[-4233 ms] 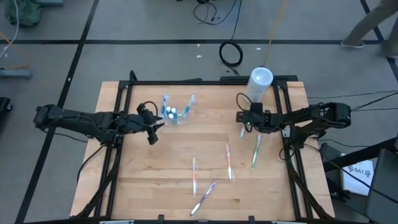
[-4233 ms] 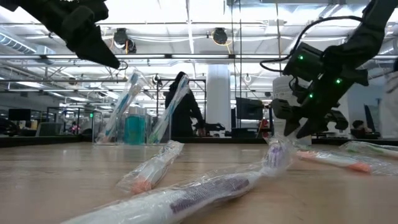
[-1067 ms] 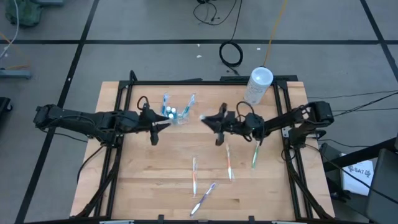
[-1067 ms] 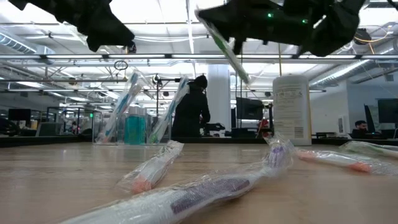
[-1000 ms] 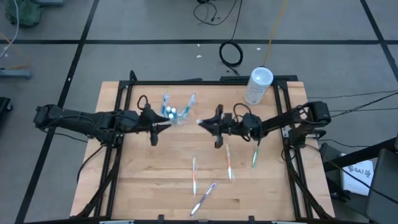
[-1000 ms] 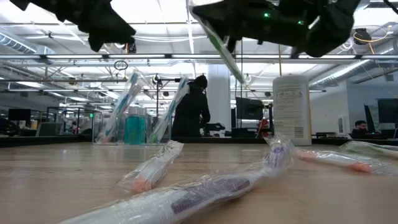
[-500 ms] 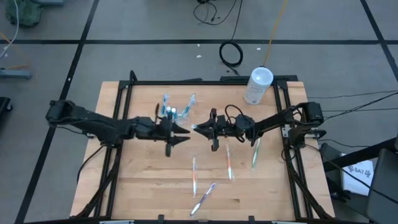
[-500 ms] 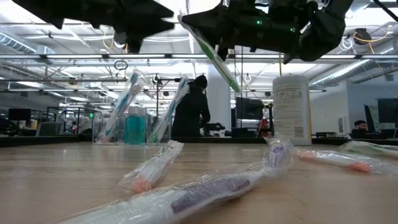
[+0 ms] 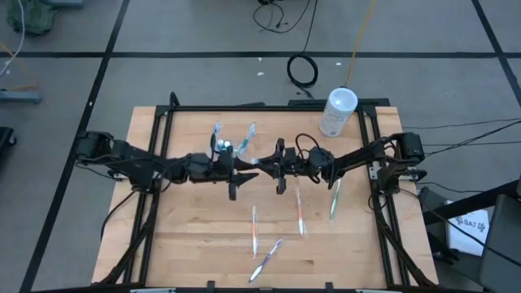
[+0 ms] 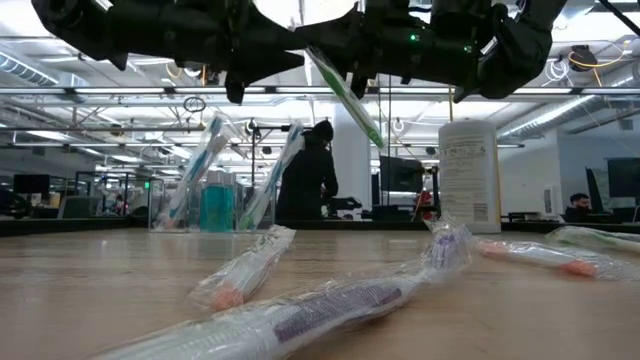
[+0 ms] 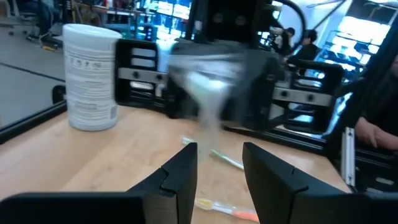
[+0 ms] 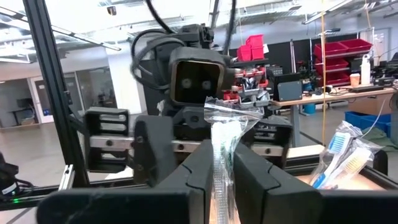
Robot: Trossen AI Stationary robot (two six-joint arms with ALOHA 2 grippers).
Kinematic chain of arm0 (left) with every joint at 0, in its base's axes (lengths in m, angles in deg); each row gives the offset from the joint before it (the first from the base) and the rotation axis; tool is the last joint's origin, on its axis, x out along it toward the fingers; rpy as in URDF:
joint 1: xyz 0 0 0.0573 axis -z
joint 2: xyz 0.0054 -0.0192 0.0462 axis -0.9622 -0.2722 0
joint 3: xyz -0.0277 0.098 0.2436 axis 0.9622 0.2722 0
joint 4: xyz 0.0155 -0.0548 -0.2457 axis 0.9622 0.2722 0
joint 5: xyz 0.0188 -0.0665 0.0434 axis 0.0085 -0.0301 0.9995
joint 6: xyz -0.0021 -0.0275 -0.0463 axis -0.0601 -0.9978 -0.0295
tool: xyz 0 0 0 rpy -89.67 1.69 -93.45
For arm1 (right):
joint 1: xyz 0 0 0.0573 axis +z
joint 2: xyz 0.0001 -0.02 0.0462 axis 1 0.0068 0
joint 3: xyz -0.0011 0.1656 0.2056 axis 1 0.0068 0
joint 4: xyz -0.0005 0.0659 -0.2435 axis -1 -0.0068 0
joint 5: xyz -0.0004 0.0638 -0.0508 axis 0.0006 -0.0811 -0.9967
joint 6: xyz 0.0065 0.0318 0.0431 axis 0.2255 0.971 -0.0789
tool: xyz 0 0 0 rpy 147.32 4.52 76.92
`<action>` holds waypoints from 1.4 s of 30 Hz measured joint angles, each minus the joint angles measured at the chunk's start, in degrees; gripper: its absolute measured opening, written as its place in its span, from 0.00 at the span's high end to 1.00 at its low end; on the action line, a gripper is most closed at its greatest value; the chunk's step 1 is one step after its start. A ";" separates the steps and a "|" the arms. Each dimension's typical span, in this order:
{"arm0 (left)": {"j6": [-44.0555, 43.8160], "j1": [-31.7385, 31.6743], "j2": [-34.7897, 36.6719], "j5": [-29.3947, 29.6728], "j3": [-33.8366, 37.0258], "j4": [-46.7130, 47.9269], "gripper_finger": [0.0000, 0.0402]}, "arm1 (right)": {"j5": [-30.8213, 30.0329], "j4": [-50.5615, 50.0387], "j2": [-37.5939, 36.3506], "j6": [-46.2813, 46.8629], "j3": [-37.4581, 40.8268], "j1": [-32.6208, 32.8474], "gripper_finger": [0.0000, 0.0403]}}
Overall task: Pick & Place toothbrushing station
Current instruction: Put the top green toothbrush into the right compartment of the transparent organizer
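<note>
My right gripper (image 12: 217,163) is clamped on a wrapped toothbrush (image 12: 222,149), held up above the middle of the wooden table (image 9: 195,236). My left gripper (image 11: 219,163) faces it nose to nose, its fingers parted with nothing between them. The clear cup (image 9: 230,149) stands just beyond where the two meet, toward the far edge, with packaged brushes leaning out of it. More wrapped toothbrushes (image 10: 300,318) lie scattered on the near half of the boards. The white canister (image 9: 338,111) sits at the far right corner. Beyond the table is an open hall with ceiling lights, and a person (image 10: 305,178) in dark clothes stands there.
</note>
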 joint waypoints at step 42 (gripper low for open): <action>5.01 -1.70 -6.51 1.94 -4.98 -0.09 0.77 | -0.11 -0.95 -0.02 0.25 0.04 -0.59 0.91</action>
